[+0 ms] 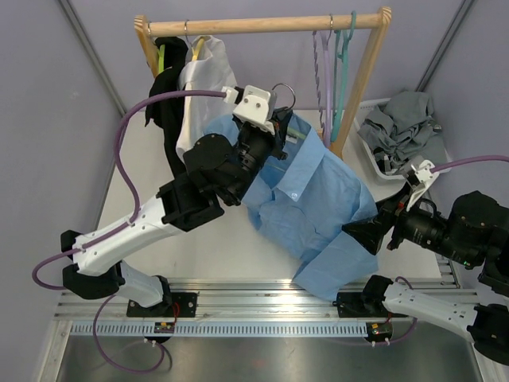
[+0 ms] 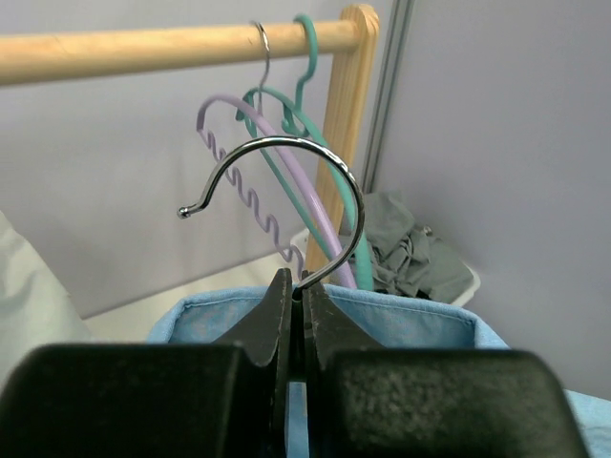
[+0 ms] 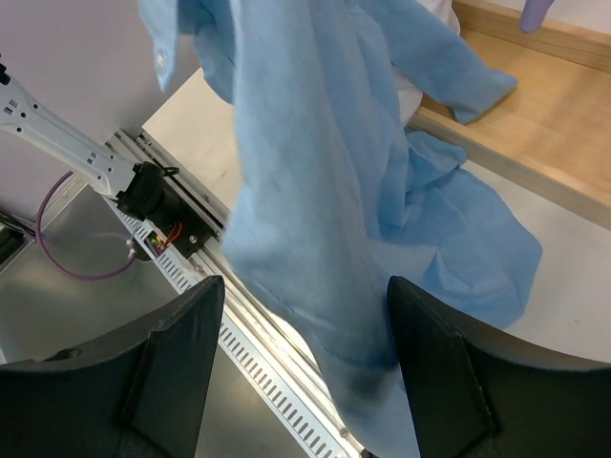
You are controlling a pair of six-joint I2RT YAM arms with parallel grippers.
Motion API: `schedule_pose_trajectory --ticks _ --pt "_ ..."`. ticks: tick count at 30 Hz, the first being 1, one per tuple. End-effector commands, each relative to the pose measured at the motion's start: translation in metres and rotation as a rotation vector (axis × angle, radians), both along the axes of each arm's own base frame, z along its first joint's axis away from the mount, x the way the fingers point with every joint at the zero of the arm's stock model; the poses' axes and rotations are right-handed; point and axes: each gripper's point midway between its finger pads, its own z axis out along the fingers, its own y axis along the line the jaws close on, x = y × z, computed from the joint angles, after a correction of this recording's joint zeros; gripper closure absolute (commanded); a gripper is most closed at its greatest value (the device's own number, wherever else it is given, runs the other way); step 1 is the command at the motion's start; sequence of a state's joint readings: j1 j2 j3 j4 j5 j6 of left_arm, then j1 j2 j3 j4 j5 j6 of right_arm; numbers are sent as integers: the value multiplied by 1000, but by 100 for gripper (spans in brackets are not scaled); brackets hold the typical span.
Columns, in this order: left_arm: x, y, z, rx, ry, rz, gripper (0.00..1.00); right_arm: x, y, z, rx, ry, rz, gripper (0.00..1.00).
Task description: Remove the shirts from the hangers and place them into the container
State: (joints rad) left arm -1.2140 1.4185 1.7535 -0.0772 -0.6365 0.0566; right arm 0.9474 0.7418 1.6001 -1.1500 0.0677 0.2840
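1. step in hand: the light blue shirt (image 1: 314, 199) is being taken off its hanger. the hanger is off the wooden rail (image 1: 262, 24) and held over the table, with the shirt on it.
2. left gripper (image 2: 297, 291): fingers together, clamped on the stem of the metal hook (image 2: 286, 181). the hanger body is partly hidden under the collar.
3. right gripper (image 3: 301, 315): fingers (image 3: 177, 353) apart. a fold of the shirt hangs between them, not pinched.
4. shirt position: collar up at the left gripper, body draped down and toward the near right, with the lower hem lying on the table near the base rail.
5. left arm pose: reached forward and up from its base, elbow bent, wrist turned so the hook stands above the fingers.
6. right arm pose: low, folded in from the right, wrist aimed leftward at the shirt's lower half.
7. container (image 1: 380, 171): at the far right beside the rack post, holding a grey shirt (image 1: 406, 127), well apart from the blue one.
8. rack: a white shirt (image 1: 203, 79) and a black shirt (image 1: 167, 87) hang at the left end. a bare lilac hanger (image 1: 324, 72) and teal hanger (image 1: 343, 64) hang at the right end.
9. next move, in my judgement: the right fingers must close on the cloth and draw it down and off while the left holds the hook firm. a buttoned collar may resist.
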Motion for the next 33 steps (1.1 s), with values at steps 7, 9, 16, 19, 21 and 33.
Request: schedule_pose_trajectory --ticks 7,9,16,19,21,33 --pt "5 64 84 -132 -135 135 100 0 -7 -4 8 -24 -15 35" --pt "8 68 85 -119 -135 143 100 -1 -7 -5 11 -24 -14 42" --pt "15 86 104 -135 -169 197 100 -4 -12 -9 10 -12 -22 79" --pt "16 95 111 -148 -178 211 100 -5 -21 -6 24 -16 -53 91" --pt "14 102 114 -155 -179 217 100 -6 -27 -4 38 -23 -70 93" --pt "-12 171 111 -245 -156 270 100 29 -140 15 101 -81 -696 100"
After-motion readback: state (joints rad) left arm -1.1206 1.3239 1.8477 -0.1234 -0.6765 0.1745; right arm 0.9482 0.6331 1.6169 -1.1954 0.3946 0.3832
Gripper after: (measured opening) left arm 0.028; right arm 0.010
